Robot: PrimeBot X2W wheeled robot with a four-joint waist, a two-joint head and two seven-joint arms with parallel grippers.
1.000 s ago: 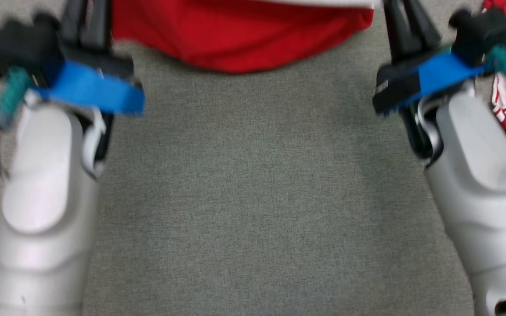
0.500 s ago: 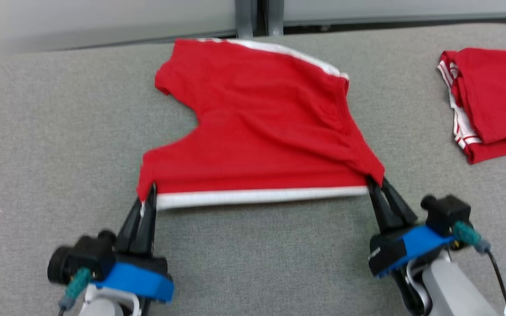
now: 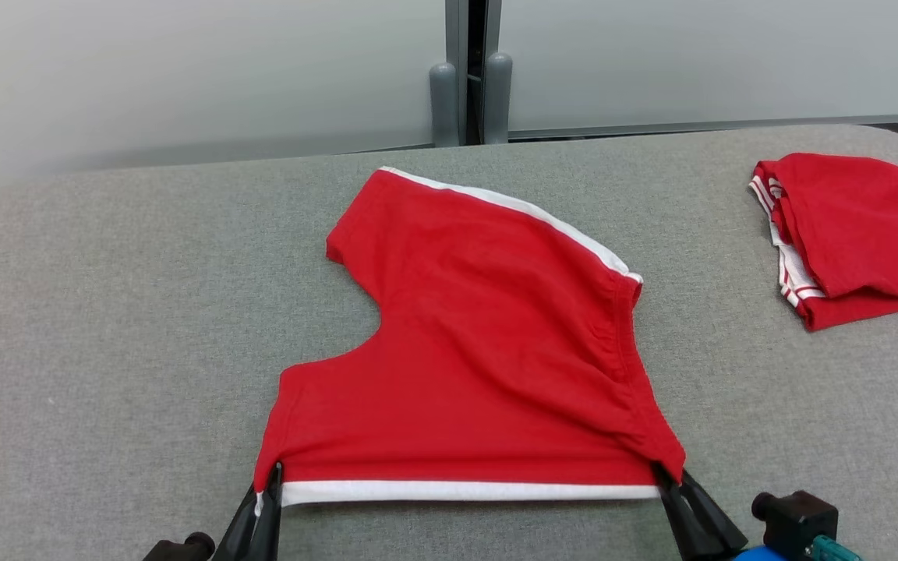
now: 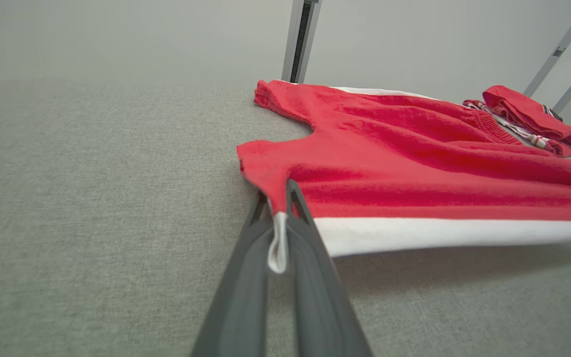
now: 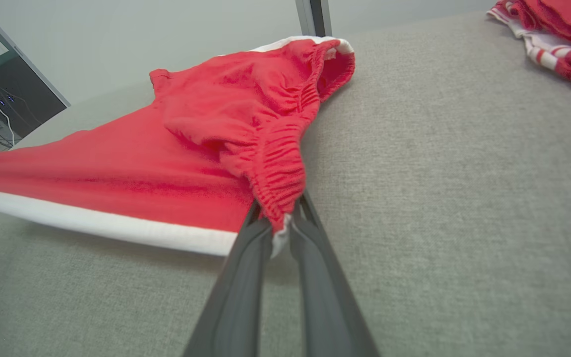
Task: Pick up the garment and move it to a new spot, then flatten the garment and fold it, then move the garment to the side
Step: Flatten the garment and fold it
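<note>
- Garment [image 3: 464,366]: red shorts with a white hem [image 3: 464,491], mid-table [image 3: 106,312]. The far part lies on the cloth top; the near hem is stretched between both grippers and, by the shadow under it in the wrist views, held just clear.
- Left gripper [image 3: 266,487]: fingers pressed together on the left hem corner, with a thin loop of white edge showing between them.
- Right gripper [image 3: 671,487]: fingers pinching the bunched elastic waistband [image 5: 280,173] at the right corner.
- Risk: both bites are small. Pulling the arms further apart could strip a corner out, the left first I'd judge, since only the edge is caught.
- Risk: the right side is gathered and rumpled, so uneven tension would likely set a skewed crease before folding.
- Risk: the coarse top may drag the far leg and roll it under if hauled.
- Room: wide bare top to the left, and some near the robot.
- Right: a second red pile [image 3: 854,234] well apart, though a sideways move that way closes on it.
- Far edge: near the wall [image 3: 184,70] and post [image 3: 468,86], with little spare beyond the far hem.
</note>
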